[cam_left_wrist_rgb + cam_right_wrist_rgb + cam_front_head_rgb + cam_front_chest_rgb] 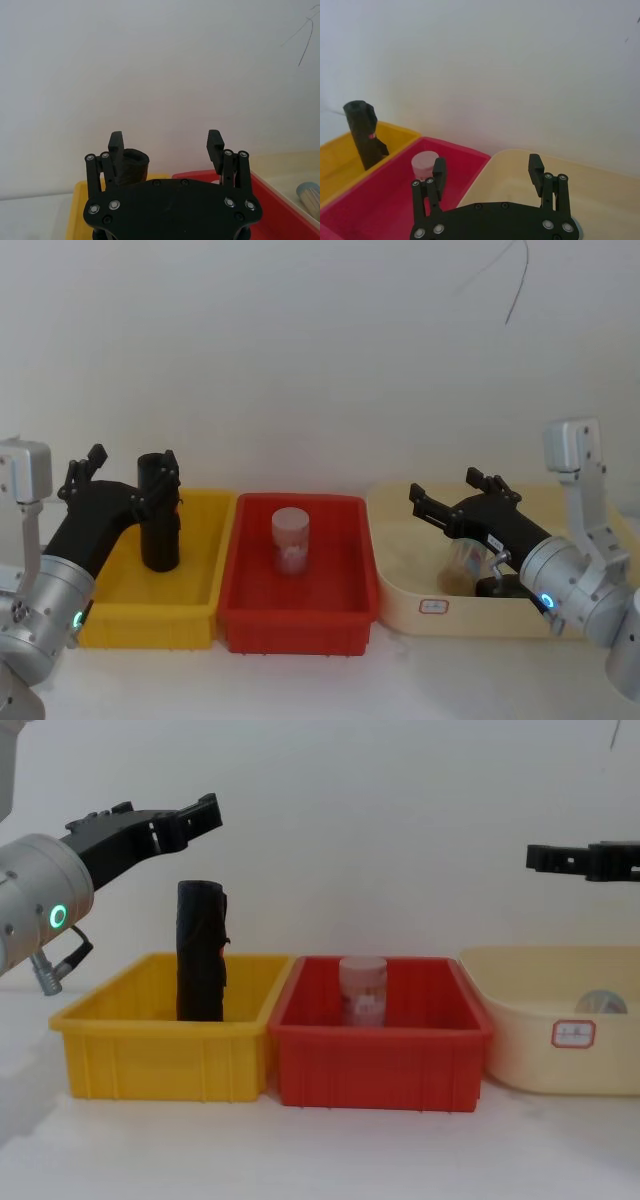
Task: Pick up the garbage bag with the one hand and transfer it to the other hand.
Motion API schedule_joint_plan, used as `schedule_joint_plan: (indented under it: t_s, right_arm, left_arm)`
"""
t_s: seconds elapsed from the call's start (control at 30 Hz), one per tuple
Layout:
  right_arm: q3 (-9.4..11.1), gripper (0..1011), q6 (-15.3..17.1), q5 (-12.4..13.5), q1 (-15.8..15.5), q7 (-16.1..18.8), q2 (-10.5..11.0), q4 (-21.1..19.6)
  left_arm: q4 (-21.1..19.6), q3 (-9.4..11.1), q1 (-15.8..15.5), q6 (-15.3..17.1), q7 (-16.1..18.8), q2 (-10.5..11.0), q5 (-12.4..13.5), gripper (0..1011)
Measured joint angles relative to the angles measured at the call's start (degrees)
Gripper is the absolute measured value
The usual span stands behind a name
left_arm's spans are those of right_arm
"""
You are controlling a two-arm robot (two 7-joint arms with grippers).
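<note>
**Left end effector lining up on the bag roll, grasp not yet made**

The bag (158, 512), a black roll, is standing upright in the yellow bin (203, 592), taller than the bin's walls. In the right wrist view a small red mark is showing on its side.

The left end effector (133, 472), on the arm with the green ring light, is hovering above the yellow bin at the roll's top, fingers spread. In its wrist view the roll's top is sitting just beside one finger (116, 145), not centred in the gap. Nothing is being held.

The right end effector (450, 498), on the arm with the blue light, is moving slowly over the cream bin (400, 585), fingers also spread and pinching nothing.

The step in hand appears to be the approach. The next move probably calls for centring the roll between the left fingers, then closing and lifting it clear.

A white label (575, 1034) is stuck on the cream bin's front; its writing is too small to read. A pale jar (290, 540) is standing in the red bin (297, 625).
</note>
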Motion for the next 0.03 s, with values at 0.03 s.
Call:
schedule_joint_plan:
  t_s: [0.03]
  right_arm:
    - [0.04,1001,-0.09,0.14,-0.22,0.08,-0.03,-0.34]
  left_arm:
    - [0.0,0.0,0.0,0.0,0.0,0.0,0.0,1001]
